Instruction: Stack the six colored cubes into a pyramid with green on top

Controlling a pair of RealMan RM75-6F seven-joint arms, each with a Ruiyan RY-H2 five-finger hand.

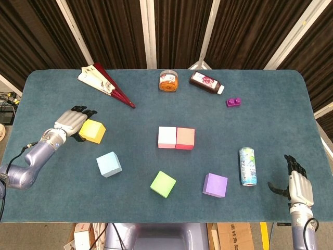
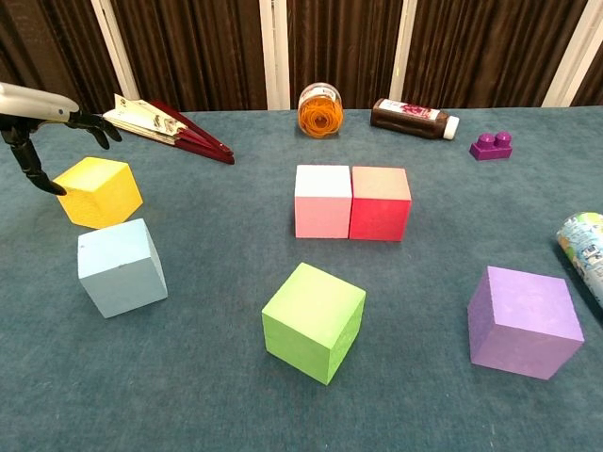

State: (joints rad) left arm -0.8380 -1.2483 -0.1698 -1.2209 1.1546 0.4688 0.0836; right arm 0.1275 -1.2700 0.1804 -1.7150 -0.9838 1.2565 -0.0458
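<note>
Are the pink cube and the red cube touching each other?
Touching. In the chest view the pink cube and the red cube stand side by side with their faces flush, no table showing between them; the head view agrees.

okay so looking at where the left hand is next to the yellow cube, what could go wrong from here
1. The left hand sits at the yellow foam cube's far-left edge with its fingers open beside it, not around it; closing now might push the cube rather than grip it.
2. The light blue foam cube lies close in front of the yellow one, so a sliding cube or a low carry could knock it.
3. The folded red paper fan lies just behind the hand and could get snagged on lifting.
</note>
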